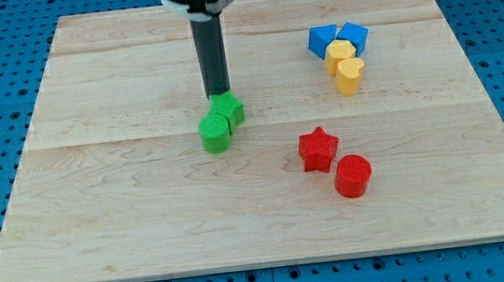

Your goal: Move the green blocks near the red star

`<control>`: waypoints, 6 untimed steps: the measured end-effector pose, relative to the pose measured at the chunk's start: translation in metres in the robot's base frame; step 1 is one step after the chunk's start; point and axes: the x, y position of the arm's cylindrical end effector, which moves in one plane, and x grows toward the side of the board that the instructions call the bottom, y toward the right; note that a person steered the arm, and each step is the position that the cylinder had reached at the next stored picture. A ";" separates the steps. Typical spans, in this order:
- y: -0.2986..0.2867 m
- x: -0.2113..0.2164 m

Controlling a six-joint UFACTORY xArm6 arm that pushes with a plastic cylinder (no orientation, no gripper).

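Two green blocks touch each other near the board's middle: one [228, 110] higher and to the right, one [215, 133] lower and to the left. My tip [218, 94] stands right at the top edge of the upper green block. The red star [318, 149] lies to the right of and below the green blocks, with a clear gap between them. A red cylinder [352, 175] sits just below and right of the star.
Two blue blocks [322, 40] [353, 36] and two yellow blocks [339, 53] [349, 75] cluster at the view's upper right. The wooden board [101, 223] lies on a blue grid surface.
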 end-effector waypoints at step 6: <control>0.047 0.079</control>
